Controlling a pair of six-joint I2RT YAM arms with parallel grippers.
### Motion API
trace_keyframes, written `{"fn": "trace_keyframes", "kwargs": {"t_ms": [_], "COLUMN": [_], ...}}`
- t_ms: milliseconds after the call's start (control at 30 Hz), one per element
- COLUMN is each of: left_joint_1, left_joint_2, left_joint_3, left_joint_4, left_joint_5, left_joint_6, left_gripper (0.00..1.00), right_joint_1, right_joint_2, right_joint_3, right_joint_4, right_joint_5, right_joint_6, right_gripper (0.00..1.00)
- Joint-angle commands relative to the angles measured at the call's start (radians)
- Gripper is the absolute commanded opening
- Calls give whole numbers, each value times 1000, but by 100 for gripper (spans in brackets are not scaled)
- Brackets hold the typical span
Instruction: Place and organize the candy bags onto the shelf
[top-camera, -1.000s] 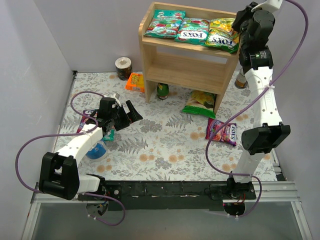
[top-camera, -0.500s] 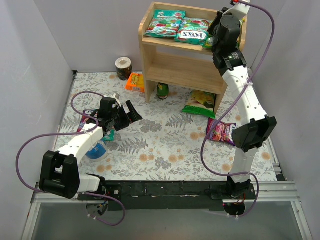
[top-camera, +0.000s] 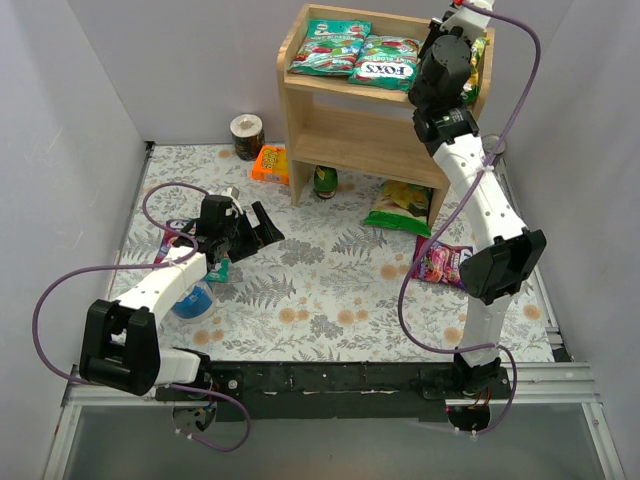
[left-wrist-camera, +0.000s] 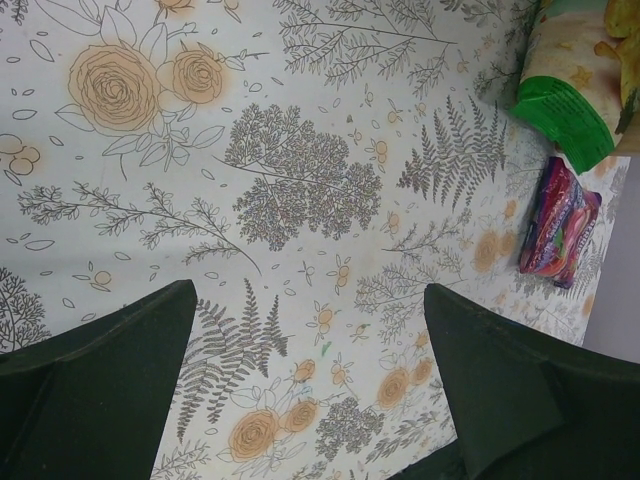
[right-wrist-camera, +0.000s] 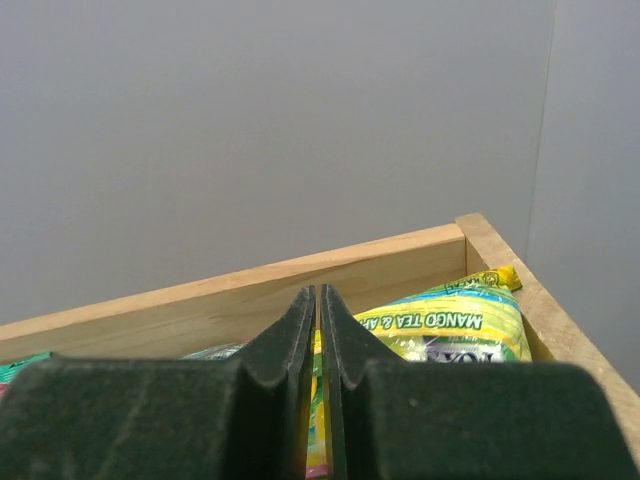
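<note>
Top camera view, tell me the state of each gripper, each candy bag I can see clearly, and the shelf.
shelf: upright.
left gripper: open, empty, above the table.
right gripper: shut, over the top tier.
teal bag: flat on the top tier, left.
green-and-red bag: flat on the top tier, middle.
yellow-green bag: flat on the top tier, right.
purple bag: on the table, not shelved.

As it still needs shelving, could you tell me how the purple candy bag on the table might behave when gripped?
The purple candy bag looks small and puffy, so it is probably light and may sag when pinched by one edge. Its glossy film, shiny in the left wrist view, could slip when gripped.
</note>
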Motion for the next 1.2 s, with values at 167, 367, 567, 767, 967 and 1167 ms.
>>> {"fn": "trace_keyframes", "kwargs": {"t_ms": [167,367,567,767,967,1167], "left_joint_1": [-4,-4,-4,-4,-4,-4], "left_joint_2": [-1,2,12,3,-4,-1], "left_joint_3": [13,15,18,12,7,7], "left_joint_4": [1,-8,-9,-8,-9,-12], "left_joint_5": [-5,-9,-6,-14,-11,-9], "left_joint_6": [18,22,18,15,16,16], "left_gripper": [98,98,98,98,98,98], "right_joint_1": [55,43,32,14,-34,-77], "right_joint_2": [47,35,15,-16,-62,-44], "right_joint_3": [45,28,6,2,-17,8], "right_joint_4": [279,335,370,84,-311,-461], "right_joint_5": [288,321,361,341,275,178], "right_joint_6": [-316,-393,-411,-72,265,425], "right_gripper": [8,8,8,9,8,8]}}
